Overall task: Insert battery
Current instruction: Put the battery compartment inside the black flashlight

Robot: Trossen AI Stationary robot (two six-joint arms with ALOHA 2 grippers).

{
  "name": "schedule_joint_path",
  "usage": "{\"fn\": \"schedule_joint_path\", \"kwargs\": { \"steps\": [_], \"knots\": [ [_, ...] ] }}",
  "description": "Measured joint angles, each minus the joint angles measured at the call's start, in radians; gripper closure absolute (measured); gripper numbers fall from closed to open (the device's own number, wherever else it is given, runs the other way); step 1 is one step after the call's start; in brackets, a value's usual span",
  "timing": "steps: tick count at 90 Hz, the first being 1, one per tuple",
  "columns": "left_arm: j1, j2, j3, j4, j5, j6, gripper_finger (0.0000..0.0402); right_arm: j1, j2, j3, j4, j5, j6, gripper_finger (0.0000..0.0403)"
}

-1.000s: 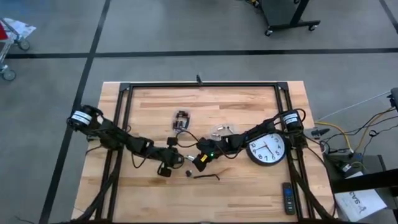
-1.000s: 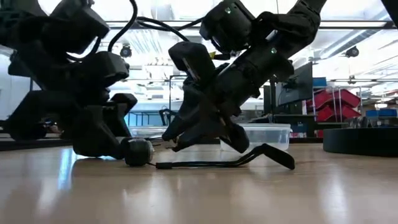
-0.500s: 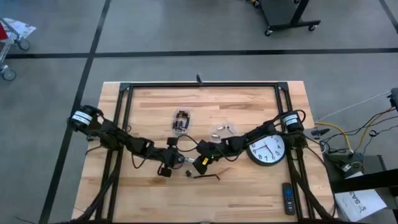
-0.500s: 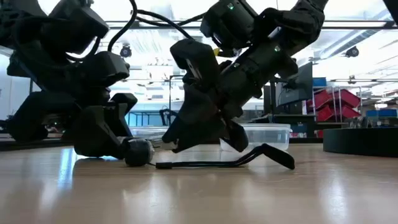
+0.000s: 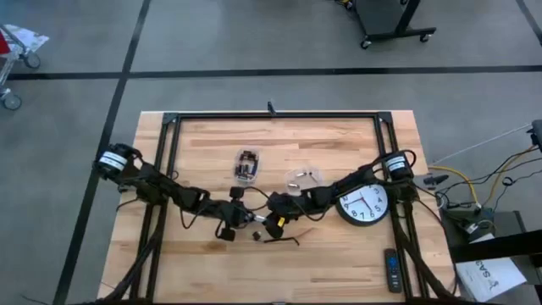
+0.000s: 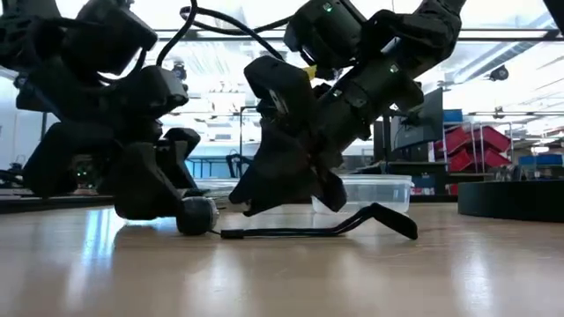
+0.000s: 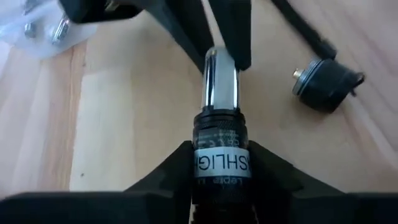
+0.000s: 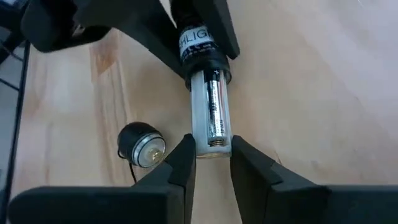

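Grey floor (image 5: pixel 254 42) crossed by dark lines surrounds the wooden table (image 5: pixel 339 263); red bins (image 6: pixel 480 141) sit behind.

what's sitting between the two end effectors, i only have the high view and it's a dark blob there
Observer: The left wrist view shows the left end effector clamped on a black cylindrical flashlight body with a white label band.
Operator: and the right one
Observer: The right end effector pinches a clear plastic battery carrier with a silver cell inside. Its far end sits in the flashlight's open mouth.
Operator: where's the cap
Observer: A black round tail cap lies on the wooden table beside them, touching neither end effector.
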Motion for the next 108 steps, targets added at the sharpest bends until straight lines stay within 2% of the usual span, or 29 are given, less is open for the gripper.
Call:
{"fn": "schedule_joint_path", "kwargs": {
  "steps": [14, 41, 65, 74, 91, 108],
  "knots": [
    [0.000, -0.001, 0.000, 0.011, 0.015, 0.003, 0.0275, 0.000, 0.004, 0.012, -0.004, 0.003, -0.056, 0.0347],
    [0.000, -0.003, 0.001, 0.053, 0.043, 0.000, 0.0295, 0.000, 0.005, 0.058, 0.000, 0.025, -0.218, 0.0306],
    [-0.001, -0.003, 0.040, 0.058, 0.044, 0.000, 0.0265, 0.001, 0.004, 0.099, -0.010, 0.019, -0.317, 0.0285],
    [-0.001, -0.003, 0.049, 0.051, 0.045, 0.005, 0.0276, -0.001, -0.005, 0.130, -0.092, -0.011, -0.377, 0.0279],
    [0.000, -0.004, 0.056, 0.051, 0.040, 0.002, 0.0305, 0.004, -0.034, 0.227, -0.318, 0.001, -0.497, 0.0265],
    [-0.002, -0.004, 0.059, 0.036, 0.027, -0.004, 0.0294, 0.004, -0.043, 0.277, -0.405, 0.008, -0.533, 0.0252]
  ]
}}
